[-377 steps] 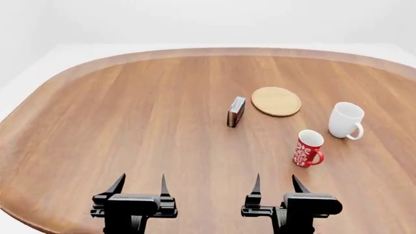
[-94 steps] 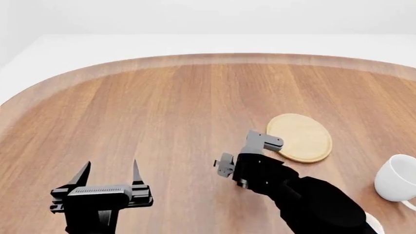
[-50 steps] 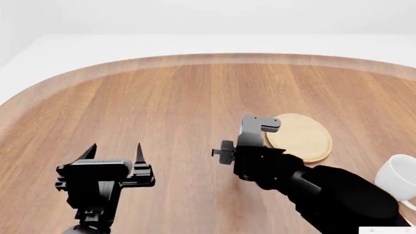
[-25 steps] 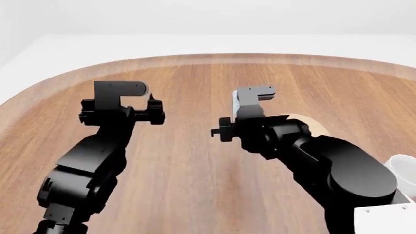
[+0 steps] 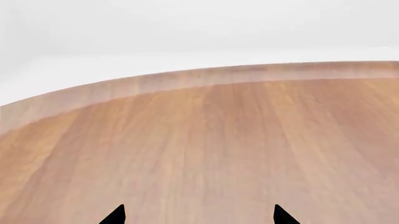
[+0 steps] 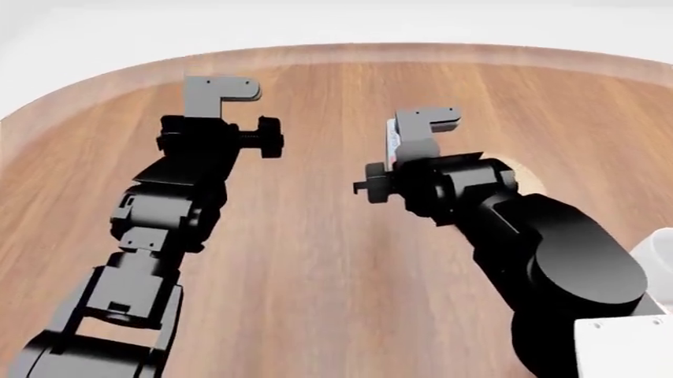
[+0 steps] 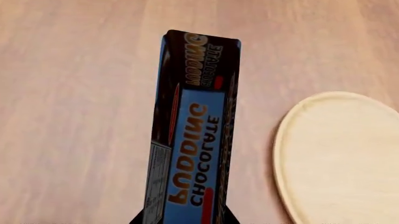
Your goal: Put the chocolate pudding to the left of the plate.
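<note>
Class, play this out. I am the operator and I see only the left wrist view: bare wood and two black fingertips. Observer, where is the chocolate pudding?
Observer: The right gripper has it. The right wrist view shows the jaws shut on the chocolate pudding.
Operator: Is the plate close by?
Observer: Yes. The plate lies flat on the table beside the box, with a strip of wood between them.
Operator: Anything else on that side?
Observer: At the right edge of the head view, past the right arm, there is what looks like a white mug. Only part of it shows.
</note>
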Motion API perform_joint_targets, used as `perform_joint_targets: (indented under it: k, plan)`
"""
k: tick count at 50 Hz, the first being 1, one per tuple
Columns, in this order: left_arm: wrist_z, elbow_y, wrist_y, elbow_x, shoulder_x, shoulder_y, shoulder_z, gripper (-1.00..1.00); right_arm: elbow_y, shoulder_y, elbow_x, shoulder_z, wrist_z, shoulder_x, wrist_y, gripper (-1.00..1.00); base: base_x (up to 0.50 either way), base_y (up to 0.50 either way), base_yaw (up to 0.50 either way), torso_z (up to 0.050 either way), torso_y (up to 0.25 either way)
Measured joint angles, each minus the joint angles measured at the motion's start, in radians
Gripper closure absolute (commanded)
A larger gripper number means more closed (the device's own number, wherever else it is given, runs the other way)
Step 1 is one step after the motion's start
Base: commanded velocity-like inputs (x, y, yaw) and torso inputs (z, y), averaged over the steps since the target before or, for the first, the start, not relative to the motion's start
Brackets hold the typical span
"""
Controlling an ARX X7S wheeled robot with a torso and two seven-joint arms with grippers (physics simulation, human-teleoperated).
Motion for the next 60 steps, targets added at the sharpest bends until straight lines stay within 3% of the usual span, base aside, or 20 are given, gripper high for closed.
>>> perform_joint_targets:
  k: [17, 29, 49, 60]
  plan:
    - [-0.007, 0.047, -0.05, -0.009, -0.004, -0.032, 0.013, -1.0, 0.021, 0.044, 0.015, -0.007, -0.022, -0.002, 0.014, 1.0, 0.0, 0.0, 0.0, 0.0, -0.25]
    - [-0.008, 0.07, -0.068, -0.017, -0.005, -0.039, 0.021, -1.0, 0.024, 0.075, 0.072, -0.074, -0.036, -0.003, 0.002, 1.0, 0.0, 0.0, 0.0, 0.0, -0.016]
    - [-0.013, 0.102, -0.093, -0.03, -0.009, -0.049, 0.029, -1.0, 0.024, 0.126, 0.35, -0.384, -0.062, -0.003, -0.063, 1.0, 0.0, 0.0, 0.0, 0.0, 0.0]
    - [-0.021, 0.117, -0.101, -0.035, -0.011, -0.051, 0.032, -1.0, 0.024, 0.145, 0.475, -0.519, -0.075, -0.003, -0.088, 1.0, 0.0, 0.0, 0.0, 0.0, -0.244]
